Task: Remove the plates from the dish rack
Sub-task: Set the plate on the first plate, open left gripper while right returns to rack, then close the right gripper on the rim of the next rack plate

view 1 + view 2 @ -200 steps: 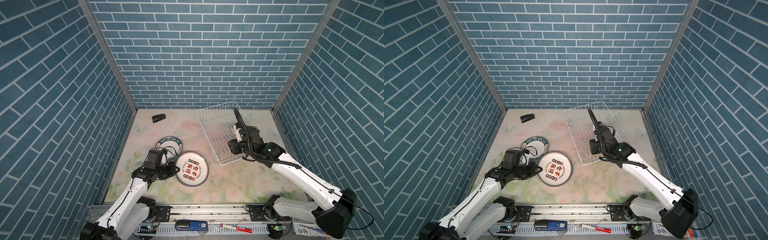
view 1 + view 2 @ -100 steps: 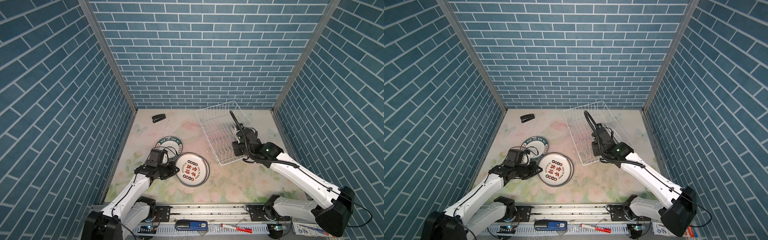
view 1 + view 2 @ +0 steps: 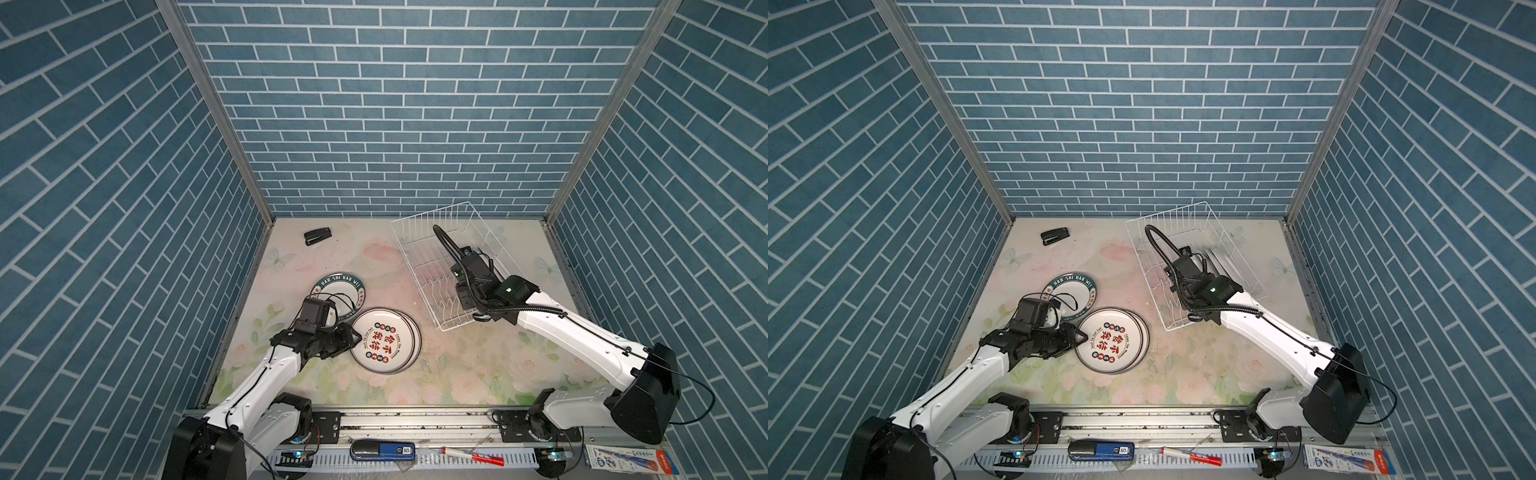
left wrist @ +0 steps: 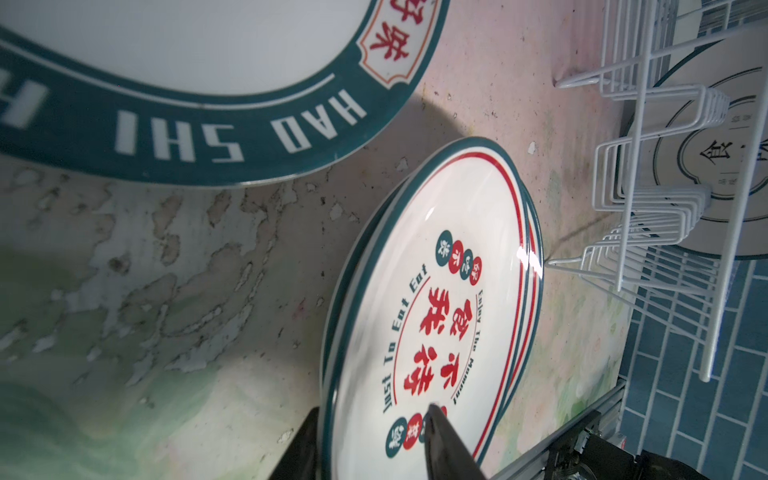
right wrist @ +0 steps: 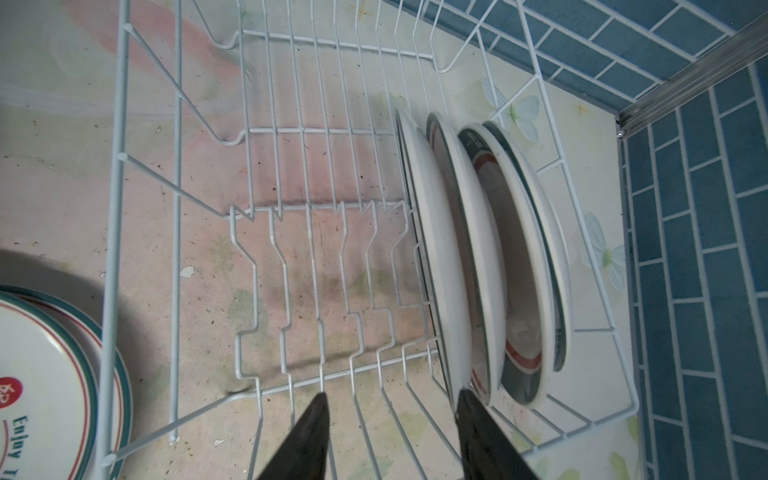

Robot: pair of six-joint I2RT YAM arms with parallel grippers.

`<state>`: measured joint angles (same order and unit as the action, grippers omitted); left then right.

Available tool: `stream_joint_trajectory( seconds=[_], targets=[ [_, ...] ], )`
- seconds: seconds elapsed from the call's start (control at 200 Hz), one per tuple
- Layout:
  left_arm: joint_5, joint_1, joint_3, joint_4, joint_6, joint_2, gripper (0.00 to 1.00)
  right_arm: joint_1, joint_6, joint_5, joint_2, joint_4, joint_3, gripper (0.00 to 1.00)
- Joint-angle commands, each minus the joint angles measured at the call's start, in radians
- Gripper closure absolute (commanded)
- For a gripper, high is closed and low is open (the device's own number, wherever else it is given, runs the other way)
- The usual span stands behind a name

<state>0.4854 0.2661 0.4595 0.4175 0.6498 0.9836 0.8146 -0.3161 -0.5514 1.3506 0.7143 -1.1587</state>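
Observation:
Several plates (image 5: 449, 249) stand on edge at one end of the white wire dish rack (image 3: 424, 257) (image 5: 112, 249); in a top view they show as a pale blur (image 3: 1223, 259). My right gripper (image 5: 391, 392) hangs open over the rack's bare dividers, one finger beside the nearest plate's rim. A stack of plates with red characters (image 3: 384, 340) (image 3: 1112, 340) (image 4: 449, 291) lies flat on the table. My left gripper (image 4: 372, 407) (image 3: 355, 336) is open, its fingers straddling the top plate's rim. A green-rimmed plate (image 3: 338, 286) (image 4: 208, 62) lies beside the stack.
A black stapler (image 3: 318, 237) lies at the back left of the table. On the front rail sit a blue device (image 3: 382, 451), a red pen (image 3: 473, 457) and a small box (image 3: 623, 459). Brick walls close in three sides.
My left gripper has opened off the rim of the stack's top plate. The right arm has swung leftward over the rack, its jaws staying apart.

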Motion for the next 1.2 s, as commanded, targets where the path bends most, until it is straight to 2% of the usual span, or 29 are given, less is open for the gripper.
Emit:
stream_joint_trajectory(
  seconds=[0.0,0.335,0.655,0.76,0.855,1.055,1.195],
  targets=[
    [-0.014,0.004,0.007,0.011,-0.016,0.012,0.54,0.013,0.022,-0.071,0.000,0.039,-0.053,0.49],
    [-0.058,0.066,0.051,0.020,-0.021,0.078,0.48,0.019,0.023,-0.093,0.002,0.068,-0.062,0.49],
    [-0.084,0.088,0.074,0.024,-0.028,0.102,0.42,0.018,0.039,-0.125,0.037,0.070,-0.084,0.49],
    [-0.087,0.090,0.083,0.030,-0.029,0.107,0.38,0.019,0.044,-0.118,0.052,0.054,-0.087,0.49],
    [-0.111,0.090,0.093,0.055,-0.036,0.095,0.28,0.018,0.052,-0.121,0.075,0.048,-0.091,0.49],
    [-0.204,0.090,0.128,0.101,-0.055,0.064,0.24,0.017,0.048,-0.129,0.121,0.039,-0.103,0.50],
    [-0.210,0.090,0.132,0.080,-0.056,0.060,0.22,0.007,0.052,-0.141,0.152,0.035,-0.109,0.50]
  ],
)
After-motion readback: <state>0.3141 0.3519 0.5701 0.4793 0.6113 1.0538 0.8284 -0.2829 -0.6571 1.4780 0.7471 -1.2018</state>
